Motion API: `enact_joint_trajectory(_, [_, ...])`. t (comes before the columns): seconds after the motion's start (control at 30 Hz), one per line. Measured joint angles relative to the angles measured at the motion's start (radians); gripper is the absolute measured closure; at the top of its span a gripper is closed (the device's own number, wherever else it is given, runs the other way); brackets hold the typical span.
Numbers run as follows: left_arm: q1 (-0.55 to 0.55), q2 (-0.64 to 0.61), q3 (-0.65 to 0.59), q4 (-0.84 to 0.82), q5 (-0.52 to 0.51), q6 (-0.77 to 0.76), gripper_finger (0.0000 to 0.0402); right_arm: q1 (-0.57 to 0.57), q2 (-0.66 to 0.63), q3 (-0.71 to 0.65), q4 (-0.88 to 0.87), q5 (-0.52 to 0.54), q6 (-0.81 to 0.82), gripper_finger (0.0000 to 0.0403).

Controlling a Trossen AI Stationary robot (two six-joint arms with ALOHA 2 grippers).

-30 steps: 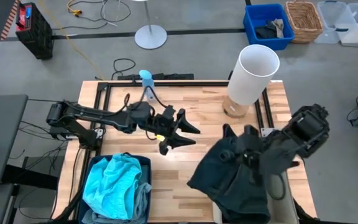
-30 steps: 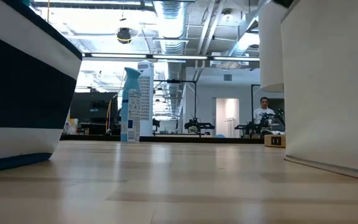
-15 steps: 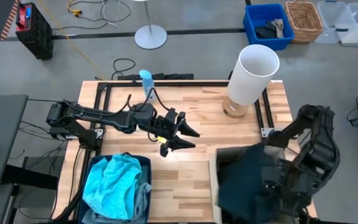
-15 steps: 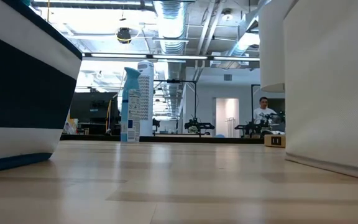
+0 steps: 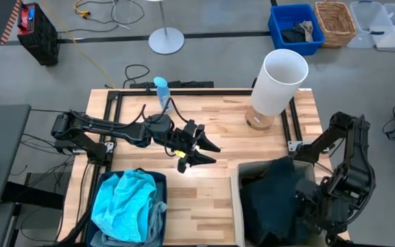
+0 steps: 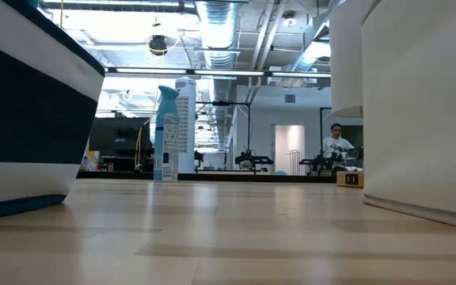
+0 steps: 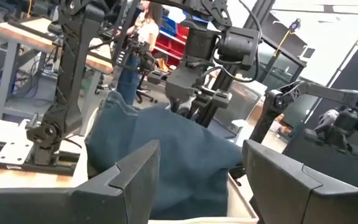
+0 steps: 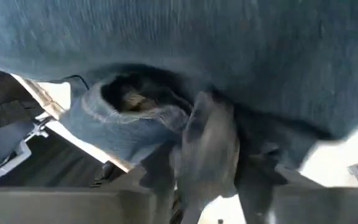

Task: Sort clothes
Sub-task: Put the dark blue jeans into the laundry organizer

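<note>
Dark denim-like garment (image 5: pixel 269 199) now slumped into the white bin (image 5: pixel 237 180), no longer hanging over the bench (image 5: pixel 225 120). Right gripper (image 5: pixel 306 213) beside it, grip impossible to tell. Left gripper (image 5: pixel 201 151) idle, fingers spread, well apart. Turquoise garment (image 5: pixel 125 199) binned.

Dark garment (image 5: pixel 273 199) now down in R bin (image 5: pixel 237 199), R gripper (image 5: pixel 306 214) lower, prob. releasing.
</note>
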Motion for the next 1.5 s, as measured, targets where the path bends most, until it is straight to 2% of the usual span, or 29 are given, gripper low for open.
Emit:
enact_joint_trajectory(0.17, [-0.002,0.0,0.0,-0.002,0.0,-0.033,0.0178,0.013,-0.014,0.001,0.018,-0.066,0.057,0.0181])
enact_joint_trajectory(0.3, [-0.015,0.0,-0.001,-0.004,0.0,-0.034,0.0178,0.043,-0.019,0.041,0.018,-0.07,0.082,0.0174])
enact_joint_trajectory(0.4, [-0.023,0.0,-0.001,-0.023,0.0,-0.033,0.0178,0.05,-0.019,0.067,0.031,-0.037,0.077,0.0189])
enact_joint_trajectory(0.53, [-0.022,0.0,-0.001,-0.048,-0.001,-0.032,0.0178,0.015,-0.019,0.079,0.108,0.108,-0.032,0.0235])
enact_joint_trajectory(0.77, [-0.023,0.0,-0.001,-0.046,-0.008,-0.032,0.0178,-0.164,0.016,0.079,0.25,0.268,-0.391,0.0387])
enact_joint_trajectory(0.9, [-0.023,0.0,-0.001,-0.046,-0.01,-0.033,0.0178,-0.29,0.079,0.079,0.285,0.339,-0.569,0.0389])
enact_joint_trajectory(1.07, [-0.023,0.0,-0.001,-0.044,-0.01,-0.043,0.0178,-0.378,0.183,0.079,0.275,0.348,-0.701,0.0399])
enact_joint_trajectory(1.33, [-0.023,0.0,-0.001,-0.044,-0.011,-0.1,0.0178,-0.36,0.293,0.076,0.06,0.358,-0.57,0.04])
enact_joint_trajectory(1.5, [-0.023,0.0,-0.001,-0.044,-0.01,-0.103,0.0178,-0.294,0.304,-0.022,0.002,0.355,-0.416,0.0401])
